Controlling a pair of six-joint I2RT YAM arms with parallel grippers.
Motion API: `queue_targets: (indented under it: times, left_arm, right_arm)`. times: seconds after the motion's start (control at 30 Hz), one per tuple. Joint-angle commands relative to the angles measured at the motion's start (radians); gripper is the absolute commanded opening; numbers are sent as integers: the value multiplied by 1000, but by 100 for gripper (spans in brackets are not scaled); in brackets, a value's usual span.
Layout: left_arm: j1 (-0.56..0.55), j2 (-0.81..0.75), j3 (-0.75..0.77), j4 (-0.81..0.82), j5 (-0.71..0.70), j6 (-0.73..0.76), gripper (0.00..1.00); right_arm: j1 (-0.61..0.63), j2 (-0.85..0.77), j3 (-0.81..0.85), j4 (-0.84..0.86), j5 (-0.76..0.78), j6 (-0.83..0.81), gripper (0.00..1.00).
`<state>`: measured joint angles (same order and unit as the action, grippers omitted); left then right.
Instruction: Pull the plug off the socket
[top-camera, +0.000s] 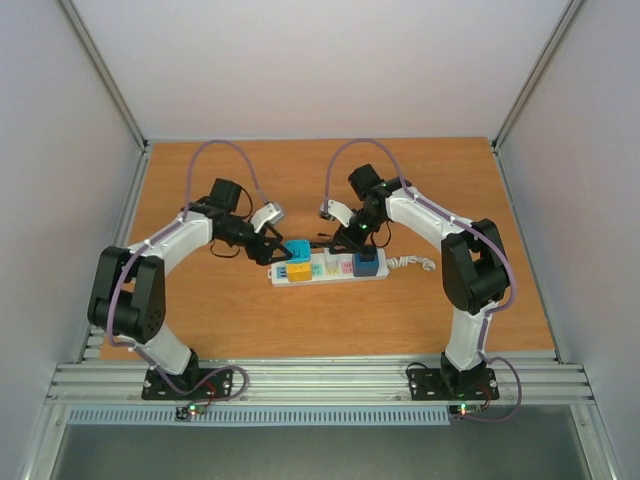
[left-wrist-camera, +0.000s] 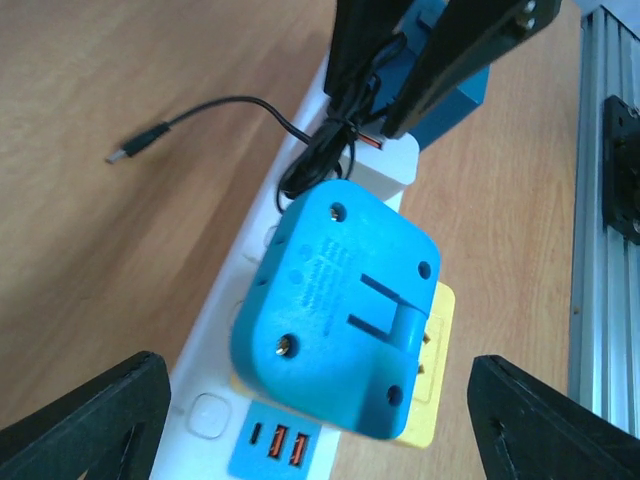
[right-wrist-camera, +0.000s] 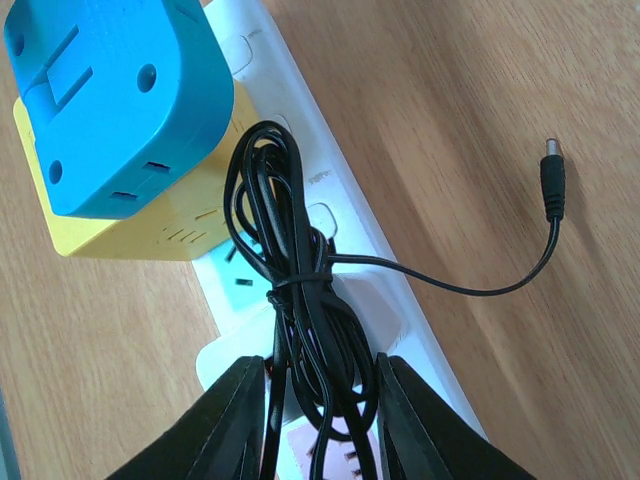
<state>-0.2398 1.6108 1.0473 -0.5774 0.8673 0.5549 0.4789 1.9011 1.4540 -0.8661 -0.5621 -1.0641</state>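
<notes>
The socket (top-camera: 330, 268), a long white power strip (right-wrist-camera: 420, 350), lies mid-table. A white plug (right-wrist-camera: 385, 305) with a bundled black cord (right-wrist-camera: 300, 290) sits over it; whether its prongs are in cannot be told. My right gripper (right-wrist-camera: 318, 375) is shut on that cord bundle just above the plug, also visible in the left wrist view (left-wrist-camera: 372, 118). A light blue adapter cube (left-wrist-camera: 340, 310) rests tilted on a yellow adapter (left-wrist-camera: 432, 380) at the strip's left end. My left gripper (left-wrist-camera: 320, 425) hangs open, its fingers (left-wrist-camera: 90, 420) wide on either side of the cube without touching it.
A dark blue plug (top-camera: 368, 262) stands at the strip's right end. The loose end of the black cord (right-wrist-camera: 552, 185) lies on the wood beyond the strip. The strip's own white cord (top-camera: 412, 264) trails right. An aluminium rail (left-wrist-camera: 600, 200) borders the near table edge.
</notes>
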Motion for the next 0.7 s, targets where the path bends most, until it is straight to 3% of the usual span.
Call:
queue_targets:
  times: [0.0,0.23,0.67]
  left_arm:
    - [-53,42,32,-12,11,14,82]
    - [-91,45,55,-57,15,37,70]
    - [-103,-69,0,16,-31,18,57]
  right_arm:
    - [8,28,-3,-41,-9,-9,33]
    - [6,29,-12,-31,-2,-4,34]
    - [-8,30,-14,-26,-18,4,35]
